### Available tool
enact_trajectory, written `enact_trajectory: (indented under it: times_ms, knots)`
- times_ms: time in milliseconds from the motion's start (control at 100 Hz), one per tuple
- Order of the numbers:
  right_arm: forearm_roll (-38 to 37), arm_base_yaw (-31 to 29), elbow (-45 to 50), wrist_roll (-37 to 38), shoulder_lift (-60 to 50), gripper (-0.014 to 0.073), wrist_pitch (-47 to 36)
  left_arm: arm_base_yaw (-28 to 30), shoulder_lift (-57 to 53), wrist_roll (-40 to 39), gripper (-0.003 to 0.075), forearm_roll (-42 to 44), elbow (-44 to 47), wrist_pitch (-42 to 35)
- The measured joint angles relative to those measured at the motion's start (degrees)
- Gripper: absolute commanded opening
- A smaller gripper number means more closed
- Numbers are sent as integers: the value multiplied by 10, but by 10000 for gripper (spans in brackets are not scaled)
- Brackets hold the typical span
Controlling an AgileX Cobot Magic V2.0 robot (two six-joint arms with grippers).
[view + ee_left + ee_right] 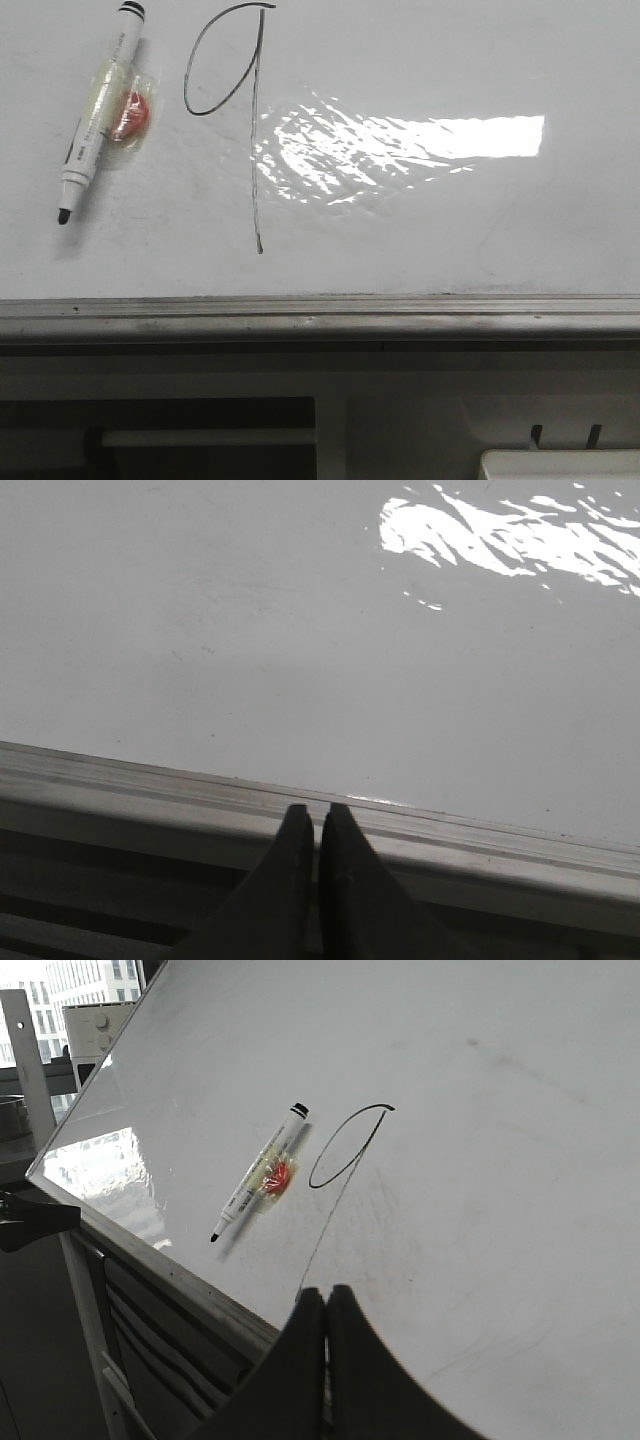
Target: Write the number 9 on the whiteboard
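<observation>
One number 9 (240,90), one whiteboard (450,230), one marker (100,110), both end effectors (319,820) (326,1305) pressed together

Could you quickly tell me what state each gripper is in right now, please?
Left gripper: closed, holding nothing, over the whiteboard's ledge.
Right gripper: closed, holding nothing; the marker lies on the whiteboard.

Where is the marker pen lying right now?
In the front view the marker pen lies uncapped on the whiteboard at upper left, just left of the number 9, tip toward the grey ledge.
</observation>
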Motion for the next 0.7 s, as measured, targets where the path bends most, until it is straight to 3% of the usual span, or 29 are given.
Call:
enact_trajectory:
  times_ms: [430,520,620,700]
  knots:
    - [-12,-8,38,1,0,-70,-30,0,0,0,-20,0,0,0]
    - [-105,-30,70,28,0,-70,-86,0,0,0,-20,0,0,0]
    - [-259,-82,80,129,0,-70,-153,0,0,0,-20,0,0,0]
    - [-327,-135,80,211,0,-70,-186,0,0,0,-20,0,0,0]
